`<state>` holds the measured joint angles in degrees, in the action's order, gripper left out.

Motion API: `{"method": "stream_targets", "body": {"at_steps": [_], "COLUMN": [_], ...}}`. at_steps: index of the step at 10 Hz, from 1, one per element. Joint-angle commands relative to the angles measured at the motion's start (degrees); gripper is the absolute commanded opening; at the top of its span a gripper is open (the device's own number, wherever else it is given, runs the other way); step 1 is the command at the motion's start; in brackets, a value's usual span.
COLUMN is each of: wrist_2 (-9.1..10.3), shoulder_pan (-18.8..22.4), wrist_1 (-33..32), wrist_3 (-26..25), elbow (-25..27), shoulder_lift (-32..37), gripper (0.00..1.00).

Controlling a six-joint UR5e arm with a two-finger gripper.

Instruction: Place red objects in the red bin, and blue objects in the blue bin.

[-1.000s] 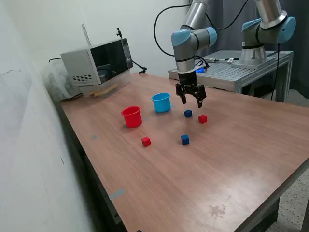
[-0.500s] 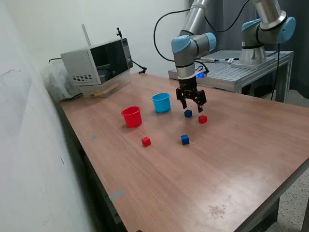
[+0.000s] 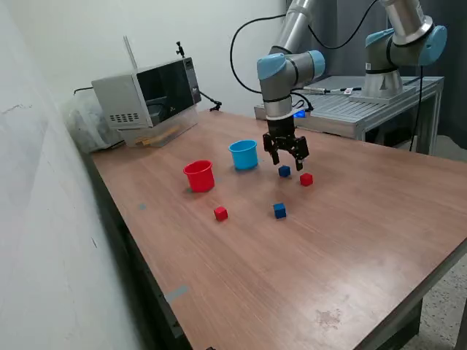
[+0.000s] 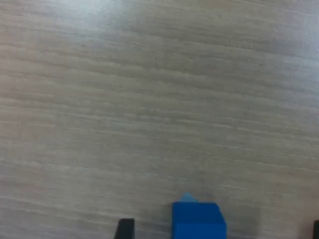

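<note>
Fingers spread and pointing straight down, our gripper [image 3: 285, 163] hangs just above a dark blue cube [image 3: 284, 170] on the wooden surface [image 3: 350, 240], with the arm rising vertically from the wrist to a light-blue elbow joint; in the wrist view that cube [image 4: 199, 220] lies between the two dark fingertips [image 4: 124, 229], untouched. We see a red cube [image 3: 306, 179] just beside it, a second blue cube [image 3: 280, 211] and a second red cube [image 3: 220, 213] nearer the camera. We also see the light blue bin [image 3: 244, 154] and red bin [image 3: 199, 176] toward the exterior view's left.
</note>
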<state>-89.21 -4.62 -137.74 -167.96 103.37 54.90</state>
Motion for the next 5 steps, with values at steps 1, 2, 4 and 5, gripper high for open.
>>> {"method": "stream_targets", "body": {"at_steps": [1,2,4,5], "wrist_2": [0.00,0.00,0.00,0.00], "shoulder_pan": [-0.12,-0.12,-0.12,-0.30], "wrist_1": [-0.08,-0.08,-0.08,-0.42], "wrist_3": [0.00,0.00,0.00,0.00], "elbow": [-0.01,-0.01,0.07,-0.01], "shoulder_lift": [-0.32,-0.93,-1.20,-1.20], "gripper": [1.00,0.00,0.00,0.00]}}
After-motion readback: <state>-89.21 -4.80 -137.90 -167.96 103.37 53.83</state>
